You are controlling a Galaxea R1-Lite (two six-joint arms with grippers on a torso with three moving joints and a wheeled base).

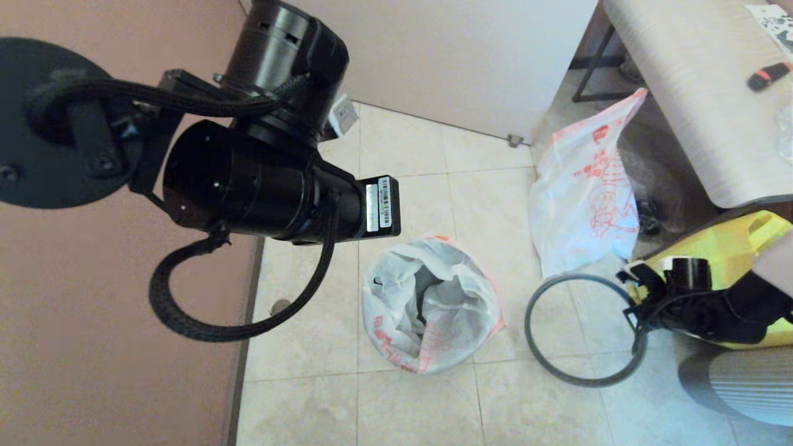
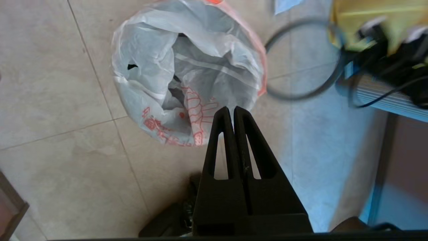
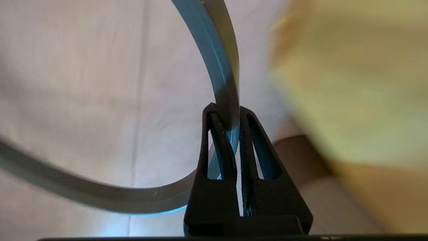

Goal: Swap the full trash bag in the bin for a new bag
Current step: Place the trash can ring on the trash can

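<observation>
The new bag (image 1: 430, 306) lines the bin on the floor, its printed rim folded over the outside, and it hangs slack inside (image 2: 200, 60). Only a dark patch of the bin (image 1: 378, 282) shows through a hole in the bag. The full trash bag (image 1: 582, 192) stands at the back right, leaning by the table. My right gripper (image 1: 635, 303) is shut on the dark grey hoop (image 1: 582, 331) and holds it just right of the bin; the band runs between its fingertips (image 3: 226, 112). My left gripper (image 2: 231, 108) is shut and empty, raised above the bin's near side.
A big yellow bag (image 1: 737, 248) sits right behind my right gripper. A wood-grain table (image 1: 700, 93) fills the back right, with a clear bag (image 1: 650, 186) under it. A brown wall runs along the left and a white wall across the back.
</observation>
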